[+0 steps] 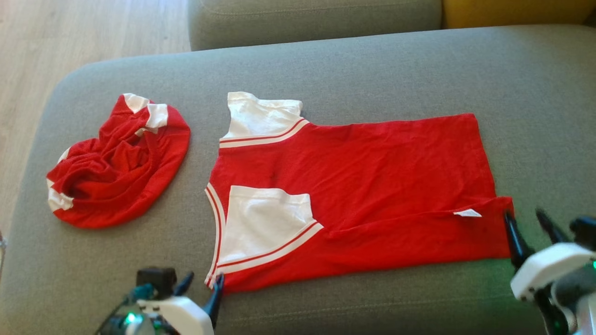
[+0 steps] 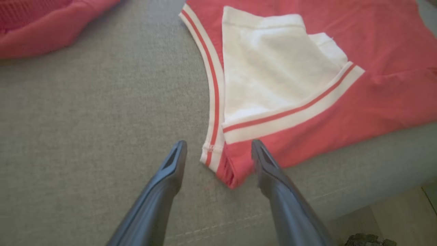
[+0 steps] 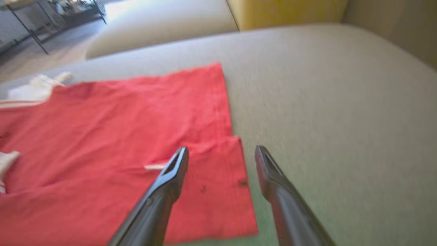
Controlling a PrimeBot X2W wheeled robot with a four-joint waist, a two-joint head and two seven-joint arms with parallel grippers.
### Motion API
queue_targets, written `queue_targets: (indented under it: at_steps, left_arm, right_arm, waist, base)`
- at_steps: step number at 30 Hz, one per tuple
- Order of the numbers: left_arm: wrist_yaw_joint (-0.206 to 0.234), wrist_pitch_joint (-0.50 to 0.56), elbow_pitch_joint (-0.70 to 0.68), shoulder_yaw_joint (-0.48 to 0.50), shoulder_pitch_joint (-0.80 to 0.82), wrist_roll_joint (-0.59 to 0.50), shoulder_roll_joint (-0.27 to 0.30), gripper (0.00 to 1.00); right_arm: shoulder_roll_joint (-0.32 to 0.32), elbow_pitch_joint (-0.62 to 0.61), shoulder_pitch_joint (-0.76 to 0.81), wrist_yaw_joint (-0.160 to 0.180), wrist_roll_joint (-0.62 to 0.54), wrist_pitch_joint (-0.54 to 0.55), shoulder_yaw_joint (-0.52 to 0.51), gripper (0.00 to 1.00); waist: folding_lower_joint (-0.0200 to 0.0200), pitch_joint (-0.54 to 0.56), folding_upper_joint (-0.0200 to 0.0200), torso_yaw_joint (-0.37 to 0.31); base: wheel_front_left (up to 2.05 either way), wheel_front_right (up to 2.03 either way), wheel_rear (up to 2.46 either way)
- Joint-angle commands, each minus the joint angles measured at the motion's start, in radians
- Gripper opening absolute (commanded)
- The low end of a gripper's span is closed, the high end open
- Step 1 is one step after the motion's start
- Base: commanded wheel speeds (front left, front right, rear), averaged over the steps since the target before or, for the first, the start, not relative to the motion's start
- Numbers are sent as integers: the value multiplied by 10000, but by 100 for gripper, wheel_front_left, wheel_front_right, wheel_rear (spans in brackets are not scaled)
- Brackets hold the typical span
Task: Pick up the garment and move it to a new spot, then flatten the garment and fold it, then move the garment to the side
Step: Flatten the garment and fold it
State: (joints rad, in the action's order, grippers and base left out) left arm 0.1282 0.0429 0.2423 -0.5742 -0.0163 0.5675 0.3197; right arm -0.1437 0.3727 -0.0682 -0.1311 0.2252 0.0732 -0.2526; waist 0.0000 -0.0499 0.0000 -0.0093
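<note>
The garment is a red T-shirt with white, red-striped sleeves. It lies flat across the grey sofa seat, collar to the left, with its near long edge folded over onto itself. My left gripper stands open at the shirt's near-left corner. In the left wrist view its fingertips straddle the corner of the garment without gripping it. My right gripper is open at the near-right hem corner. In the right wrist view its left finger hovers over the garment and the other over bare cushion.
A second red and white garment lies crumpled on the seat's left end, also seen in the left wrist view. Behind are a grey back cushion and a yellow cushion. Wooden floor lies beyond the left edge.
</note>
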Motion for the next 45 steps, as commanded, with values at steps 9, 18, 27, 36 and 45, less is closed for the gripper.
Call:
queue_targets:
  at_steps: [9, 18, 27, 36, 45]
  left_arm:
    - [32, -19, -517, 855, 2973, -369, 230, 100]
    - [-1236, 1022, 1930, 900, 7225, -455, 290, 100]
    - [-1895, 2024, 5174, 1028, 10308, -325, 340, 100]
    - [-2228, 2423, 7385, 530, 12073, -818, 628, 100]
    - [-2492, 3386, 8252, -110, 12494, -955, 699, 100]
  right_arm:
    - [-71, -2544, -817, 4, -44, -1939, 1720, 100]
    - [143, -2559, -1756, 4, 79, -2274, 2840, 100]
    - [156, -2279, -2426, 4, 287, -2521, 3244, 100]
    - [278, -1736, -3063, 4, 485, -3003, 3450, 100]
    - [336, -1408, -3269, 4, 568, -3206, 3408, 100]
  waist:
    - [0, -633, 0, -306]
    - [0, -1905, 0, -852]
    - [0, -3336, 0, -1750]
    - [0, -4223, 0, -2382]
    - [0, -4324, 0, -2465]
  base:
    - [0, 0, 0]
    - [0, 0, 0]
    - [0, 0, 0]
    - [0, 0, 0]
    - [0, 0, 0]
